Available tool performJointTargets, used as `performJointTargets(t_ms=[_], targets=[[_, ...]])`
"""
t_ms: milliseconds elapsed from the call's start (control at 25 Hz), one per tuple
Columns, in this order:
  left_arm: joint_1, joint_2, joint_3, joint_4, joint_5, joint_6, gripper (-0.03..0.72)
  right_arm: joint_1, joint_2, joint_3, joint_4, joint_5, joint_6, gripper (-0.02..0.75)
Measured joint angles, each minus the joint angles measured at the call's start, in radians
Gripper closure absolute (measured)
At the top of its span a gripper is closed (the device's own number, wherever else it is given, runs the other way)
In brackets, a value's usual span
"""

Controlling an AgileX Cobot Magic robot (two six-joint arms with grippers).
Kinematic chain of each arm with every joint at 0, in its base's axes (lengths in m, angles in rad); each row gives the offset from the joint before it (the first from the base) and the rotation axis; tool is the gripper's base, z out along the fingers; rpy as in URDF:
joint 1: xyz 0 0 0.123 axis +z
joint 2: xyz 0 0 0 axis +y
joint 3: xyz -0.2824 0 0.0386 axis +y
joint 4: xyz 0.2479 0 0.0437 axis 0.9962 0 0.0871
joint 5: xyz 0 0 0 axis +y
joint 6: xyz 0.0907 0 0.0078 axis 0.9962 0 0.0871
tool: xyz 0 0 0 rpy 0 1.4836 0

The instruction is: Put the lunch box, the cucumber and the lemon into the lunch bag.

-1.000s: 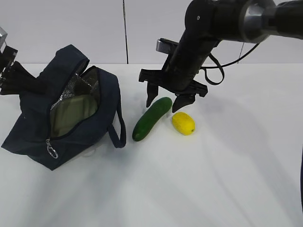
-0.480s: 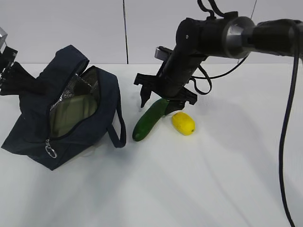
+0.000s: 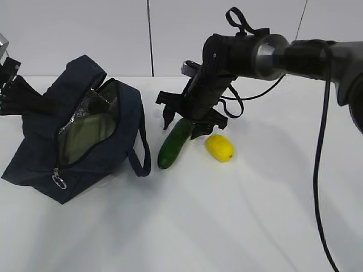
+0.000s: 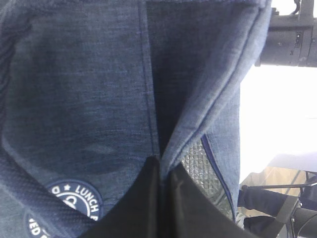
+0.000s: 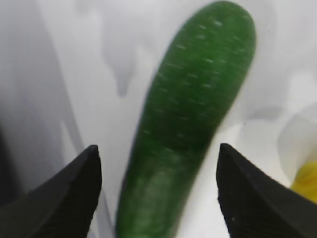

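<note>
The dark navy lunch bag (image 3: 79, 136) lies open on the white table at the left, and the sage-green lid of the lunch box (image 3: 85, 139) shows inside it. My left gripper (image 4: 163, 171) is shut on the bag's fabric edge (image 4: 198, 114) and holds the mouth open. The dark green cucumber (image 3: 174, 143) lies right of the bag; it also shows in the right wrist view (image 5: 188, 129). My right gripper (image 3: 182, 126) is open, its fingers straddling the cucumber's far end without touching it. The yellow lemon (image 3: 219, 148) lies just right of the cucumber.
The bag's loop handle (image 3: 142, 153) hangs toward the cucumber. The silver zipper ring (image 3: 57, 180) lies at the bag's near corner. A black cable (image 3: 317, 147) hangs from the right arm. A grey wall stands behind the table.
My right gripper has come down and shifted left over the cucumber's far end, so its open fingers now sit on either side of it. The bag and left gripper have not moved.
</note>
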Motion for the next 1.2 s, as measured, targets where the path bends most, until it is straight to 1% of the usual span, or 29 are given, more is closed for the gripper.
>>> performJointTargets(t_ms=[320,1200], targets=[[0.0,0.0,-0.002,0.005,0.0,0.0,0.694,0.0,0.006,-0.006,-0.064,0.035,0.034,0.197],[0.0,0.0,-0.002,0.007,0.0,0.0,0.694,0.0,0.029,-0.007,-0.055,0.019,0.042,0.197]])
